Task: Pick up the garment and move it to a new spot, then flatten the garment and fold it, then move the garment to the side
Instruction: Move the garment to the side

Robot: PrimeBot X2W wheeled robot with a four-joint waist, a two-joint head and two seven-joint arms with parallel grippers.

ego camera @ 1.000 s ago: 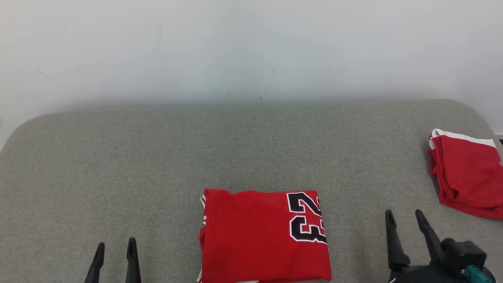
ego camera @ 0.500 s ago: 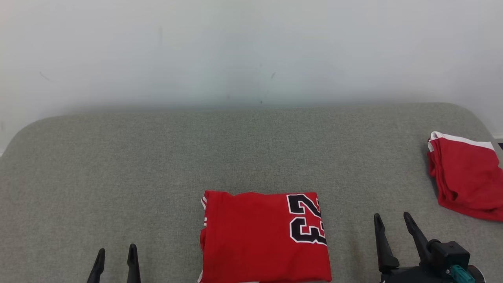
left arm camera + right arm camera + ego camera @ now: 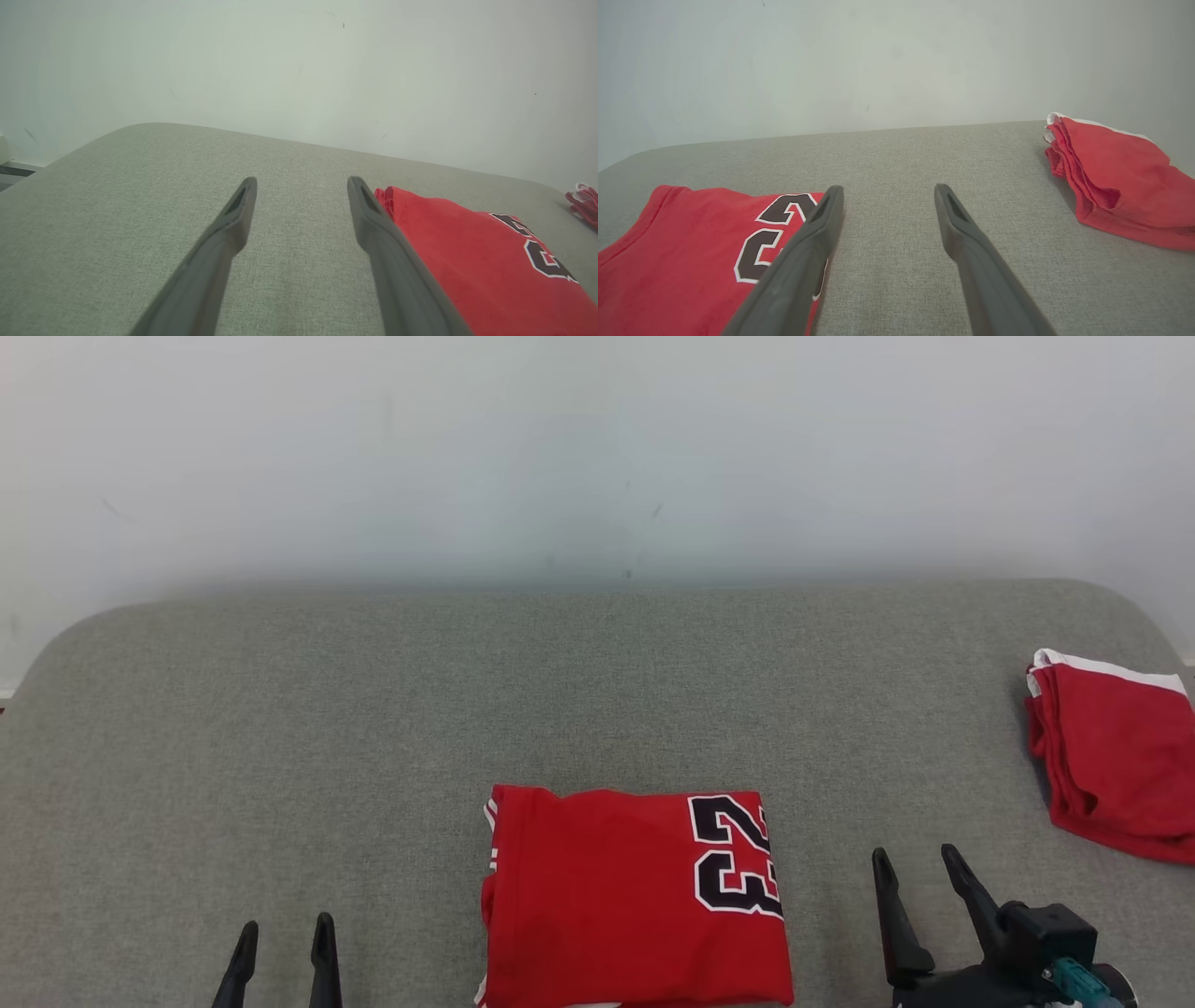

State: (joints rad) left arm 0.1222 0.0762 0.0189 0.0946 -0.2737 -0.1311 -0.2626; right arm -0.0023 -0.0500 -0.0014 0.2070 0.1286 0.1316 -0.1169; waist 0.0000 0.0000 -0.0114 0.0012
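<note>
Sitting folded and tidy, that's the red jersey [image 3: 635,896], number 23 showing towards its right side, a neat rectangle at the near edge of the grey tabletop [image 3: 373,709], dead centre in front of the robot. By the look of it the pick-up, the flattening and the folding are all done: edges squared, layers stacked, nothing trailing out.

Down at the lower left, the left gripper [image 3: 287,922] sits off the jersey's left edge, its fingers [image 3: 233,224] spread wide with only grey cloth between them. In the left wrist view one finger runs just beside the folded edge; whether it brushes the fabric, I cannot tell. Over on the other side, the right gripper [image 3: 914,850] has its fingers [image 3: 962,233] just as wide and just as empty, the jersey close on its left.

Well away at the far right of the tabletop lies a second red garment [image 3: 1111,756], white trim at its top and more loosely bundled. I'd guess that's the side where finished pieces end up.

So what's left is the last leg, shifting the jersey aside. Neither gripper has hold of it yet, and the trick will be moving that stack without spilling the folds.
</note>
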